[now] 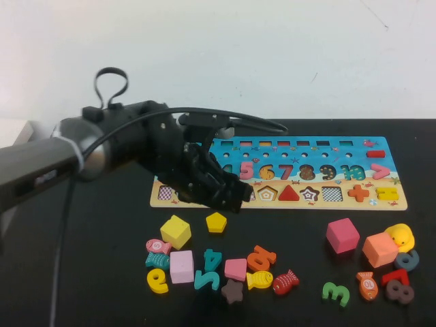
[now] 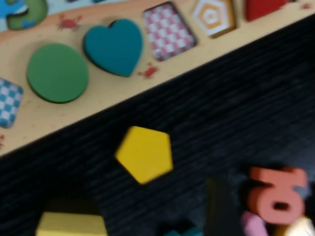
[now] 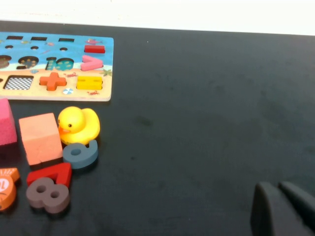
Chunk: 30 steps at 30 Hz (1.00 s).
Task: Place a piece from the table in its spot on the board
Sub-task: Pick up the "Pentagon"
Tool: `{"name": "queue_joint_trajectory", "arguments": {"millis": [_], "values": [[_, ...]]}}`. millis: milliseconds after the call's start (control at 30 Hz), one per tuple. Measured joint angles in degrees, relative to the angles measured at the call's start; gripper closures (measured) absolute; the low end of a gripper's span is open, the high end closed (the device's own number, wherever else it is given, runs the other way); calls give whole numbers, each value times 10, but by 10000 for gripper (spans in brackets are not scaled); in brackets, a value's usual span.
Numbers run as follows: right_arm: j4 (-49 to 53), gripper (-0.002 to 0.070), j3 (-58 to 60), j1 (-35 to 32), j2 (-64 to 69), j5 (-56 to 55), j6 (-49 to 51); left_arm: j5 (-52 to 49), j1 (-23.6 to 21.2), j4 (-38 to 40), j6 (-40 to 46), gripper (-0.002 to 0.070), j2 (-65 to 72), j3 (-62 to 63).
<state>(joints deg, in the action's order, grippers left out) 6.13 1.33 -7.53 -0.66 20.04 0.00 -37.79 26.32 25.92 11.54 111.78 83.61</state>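
High view, near edge of the table [image 1: 82,300]: you see the loose pieces in two groups. The left group holds four fish (one pink and one teal at the left, one yellow beside a dark red one), a pink cube [image 1: 182,266], a smaller pink square block, a yellow cube [image 1: 176,231], a brown star [image 1: 233,291] and several numerals. The right group holds a magenta cube [image 1: 342,236], a salmon cube [image 1: 379,249], one yellow duck [image 1: 400,237], an orange fish and four numerals.

Just beyond the left group lies the yellow pentagon [image 1: 216,222], flat on the table, apart from the other pieces and just short of the board's near edge.

Your left arm reaches in from the left, wrist bent downward, so that the left gripper [image 1: 228,197] hangs over the board's near edge, directly above and behind the pentagon. Its fingers cannot be told as spread or closed; it holds nothing visible. In the left wrist view the pentagon [image 2: 144,154] lies free below the camera.

Farther back, the board [image 1: 392,202] carries a green circle [image 2: 57,73] and a teal heart [image 2: 114,46] already seated, with one empty pentagon recess [image 2: 213,17] nearby.

Right wrist view: the right gripper [image 3: 280,209] rests low over bare table, well apart from everything, its fingers pressed together.
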Motion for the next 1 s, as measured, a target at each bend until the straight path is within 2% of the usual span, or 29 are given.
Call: {"name": "queue_joint_trajectory", "arguments": {"millis": [67, 133, 233, 567, 900, 1000], "values": [[0, 658, 0, 0, 0, 0, 0, -4, 1, -18, -16, 227, 18, 19], [0, 658, 0, 0, 0, 0, 0, -6, 1, -33, -22, 158, 31, 32], [0, 657, 0, 0, 0, 0, 0, -8, 1, -53, -28, 119, 48, 41], [0, 658, 0, 0, 0, 0, 0, -22, 1, -138, -87, 103, 97, 60], [0, 657, 0, 0, 0, 0, 0, -71, 2, -154, -111, 102, 142, 123], [0, 657, 0, 0, 0, 0, 0, -84, 2, -154, -119, 125, 156, 139]]}}
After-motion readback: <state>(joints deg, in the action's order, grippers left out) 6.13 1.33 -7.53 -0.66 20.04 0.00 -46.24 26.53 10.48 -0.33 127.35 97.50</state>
